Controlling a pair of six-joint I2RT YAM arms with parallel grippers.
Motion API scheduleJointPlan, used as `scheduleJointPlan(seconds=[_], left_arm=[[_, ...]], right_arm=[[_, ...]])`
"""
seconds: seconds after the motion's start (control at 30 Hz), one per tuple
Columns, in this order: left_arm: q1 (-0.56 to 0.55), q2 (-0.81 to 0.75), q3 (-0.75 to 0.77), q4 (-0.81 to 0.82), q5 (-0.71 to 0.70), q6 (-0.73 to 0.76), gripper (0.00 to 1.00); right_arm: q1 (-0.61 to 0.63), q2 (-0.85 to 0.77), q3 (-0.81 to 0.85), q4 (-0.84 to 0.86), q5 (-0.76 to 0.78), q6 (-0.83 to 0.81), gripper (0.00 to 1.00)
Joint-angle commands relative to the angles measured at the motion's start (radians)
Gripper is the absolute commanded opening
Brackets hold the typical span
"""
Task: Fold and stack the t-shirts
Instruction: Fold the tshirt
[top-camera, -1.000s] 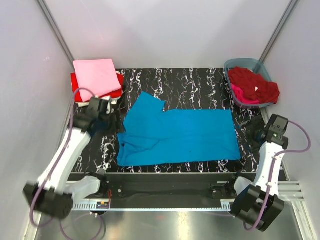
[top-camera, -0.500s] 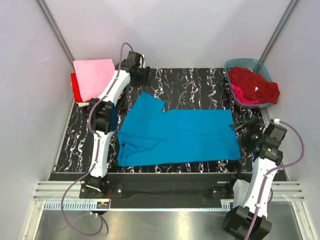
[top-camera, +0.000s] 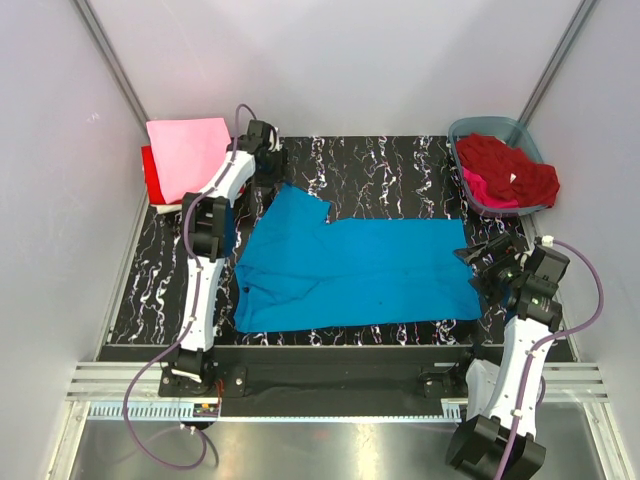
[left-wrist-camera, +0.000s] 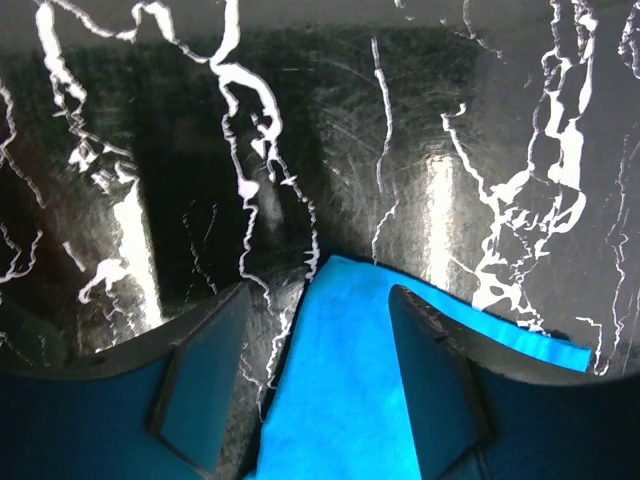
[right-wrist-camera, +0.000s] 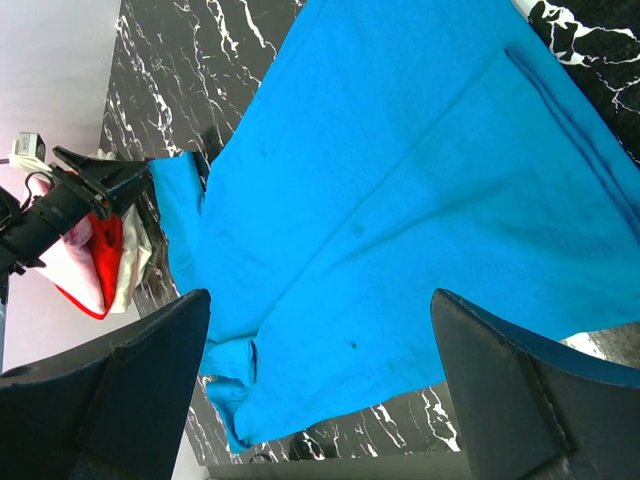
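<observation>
**Both grippers open at the turquoise shirt's edges**

Your left gripper has its jaws spread and holds nothing. The far sleeve corner of the turquoise t-shirt lies on the table between its fingers. Your right gripper is also wide open and empty, at the shirt's right edge, with the cloth spread flat ahead of it. The shirt lies mid-table, between the folded pink t-shirt at far left and the tub at far right.
</observation>
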Motion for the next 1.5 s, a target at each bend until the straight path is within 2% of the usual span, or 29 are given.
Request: scheduleJointPlan(seconds=[0.0,0.2,0.37,0.4,0.47,0.5,0.57,0.67,0.73,0.8,0.87,0.93,1.0,1.1,1.2,1.23,1.3,1.33,1.47], left_arm=[[-0.026,0.022,-0.060,0.004,0.032,0.023,0.64],[-0.070,0.028,-0.037,-0.039,-0.043,0.043,0.60],[-0.083,0.025,-0.042,-0.039,-0.094,0.014,0.47],[-0.083,0.025,-0.042,-0.038,-0.105,0.009,0.35],[-0.083,0.027,-0.040,-0.029,-0.111,-0.002,0.23],[-0.083,0.028,-0.039,-0.027,-0.115,-0.003,0.08],[-0.083,0.044,-0.008,-0.048,-0.115,0.000,0.00],[-0.083,0.007,0.003,-0.082,-0.129,0.005,0.00],[-0.083,-0.045,-0.067,-0.075,-0.149,0.005,0.00],[-0.083,-0.148,-0.153,-0.062,-0.175,0.003,0.00],[-0.083,-0.244,-0.195,-0.073,-0.201,-0.017,0.00],[-0.083,-0.319,-0.221,-0.119,-0.200,-0.040,0.00],[-0.084,-0.360,-0.235,-0.168,-0.195,-0.043,0.00],[-0.090,-0.458,-0.331,-0.210,-0.198,-0.037,0.00],[-0.095,-0.551,-0.451,-0.200,-0.207,-0.014,0.00],[-0.098,-0.591,-0.480,-0.190,-0.218,-0.009,0.00],[-0.104,-0.624,-0.535,-0.187,-0.229,-0.003,0.00],[-0.115,-0.646,-0.545,-0.184,-0.234,0.008,0.00],[-0.147,-0.677,-0.577,-0.165,-0.243,0.023,0.00]], right_arm=[[0.008,-0.002,-0.010,0.046,-0.007,-0.015,0.99],[0.006,0.018,-0.007,0.043,-0.006,-0.021,0.99],[0.006,0.015,-0.007,0.045,-0.006,-0.021,0.99],[0.006,0.017,-0.007,0.043,-0.006,-0.021,0.99],[0.006,0.023,-0.007,0.046,-0.006,-0.023,0.99],[0.006,0.024,-0.007,0.048,-0.004,-0.024,0.99],[0.008,0.040,-0.007,0.060,-0.006,-0.027,1.00],[0.006,0.075,-0.002,0.083,-0.007,-0.027,0.99],[0.021,0.133,0.028,0.089,0.005,-0.038,0.99],[0.104,0.208,0.074,0.089,0.087,-0.052,0.99],[0.187,0.298,0.172,0.057,0.225,-0.047,1.00],[0.259,0.362,0.269,0.034,0.293,-0.036,1.00],[0.262,0.460,0.320,0.034,0.348,-0.039,1.00],[0.262,0.595,0.442,0.040,0.411,-0.058,0.95],[0.262,0.742,0.516,0.037,0.453,-0.061,0.86],[0.264,0.777,0.554,0.043,0.458,-0.061,0.79],[0.270,0.885,0.629,0.049,0.470,-0.059,0.75],[0.273,0.959,0.659,0.043,0.476,-0.062,0.71],[0.293,1.104,0.794,-0.010,0.519,-0.076,0.67]])
